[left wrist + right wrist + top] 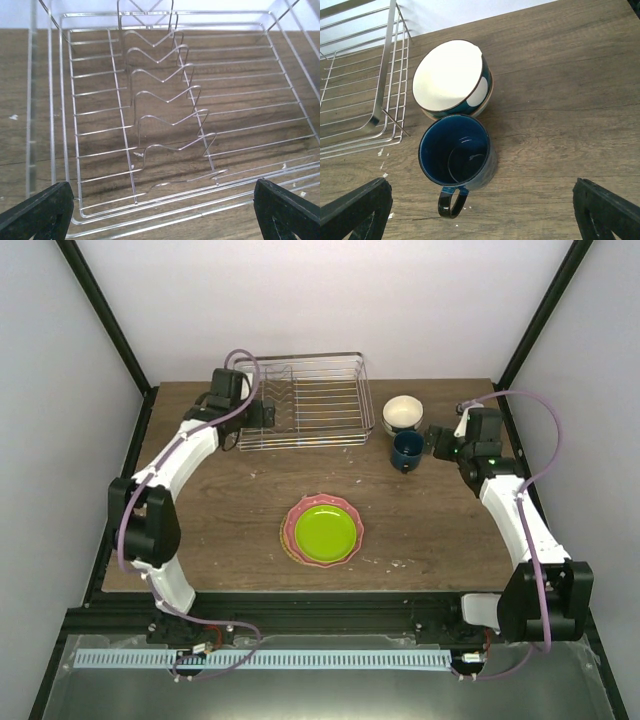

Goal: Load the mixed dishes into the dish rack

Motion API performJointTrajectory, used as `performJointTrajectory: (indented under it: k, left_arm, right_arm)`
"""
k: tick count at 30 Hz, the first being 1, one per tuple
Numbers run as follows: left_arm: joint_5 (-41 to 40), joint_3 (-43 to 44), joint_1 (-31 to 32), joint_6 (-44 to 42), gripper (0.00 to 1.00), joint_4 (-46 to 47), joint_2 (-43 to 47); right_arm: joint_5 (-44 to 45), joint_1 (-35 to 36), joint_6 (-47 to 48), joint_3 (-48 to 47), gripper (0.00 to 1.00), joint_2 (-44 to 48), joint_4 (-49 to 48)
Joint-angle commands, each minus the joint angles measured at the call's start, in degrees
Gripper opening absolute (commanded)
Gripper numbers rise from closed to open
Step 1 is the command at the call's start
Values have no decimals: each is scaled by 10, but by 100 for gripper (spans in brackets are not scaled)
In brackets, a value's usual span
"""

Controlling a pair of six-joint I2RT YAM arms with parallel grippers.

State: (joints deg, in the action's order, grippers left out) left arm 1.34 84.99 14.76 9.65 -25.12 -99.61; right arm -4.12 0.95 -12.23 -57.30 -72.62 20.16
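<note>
Silver dish rack [170, 100] below spread left claw [161, 210], right claw [482, 207] spread above blue mug [456, 152] near rack's corner.

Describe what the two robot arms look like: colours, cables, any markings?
Both the left arm and the right arm have smooth white curved shells joined by chunky black joints. A lilac cable loops loosely along each. The jaws are matte black and wedge-shaped. No lettering shows; small green lights glow near the right wrist.

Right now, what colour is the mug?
Dark blue glazed mug, clearest in the right wrist view.
</note>
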Motion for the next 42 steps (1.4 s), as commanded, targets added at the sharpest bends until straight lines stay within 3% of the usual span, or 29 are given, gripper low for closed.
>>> performJointTrajectory:
  k: [1, 21, 42]
  left_arm:
    - [15, 30, -1, 3, 100, -5, -42]
    - [23, 76, -1, -9, 100, -15, -158]
    - [2, -96, -1, -29, 100, -36, -47]
  right_arm:
    - [9, 4, 14, -27, 100, -5, 9]
    - [0, 4, 10, -33, 100, -46, 6]
    - [-6, 4, 12, -39, 100, -67, 2]
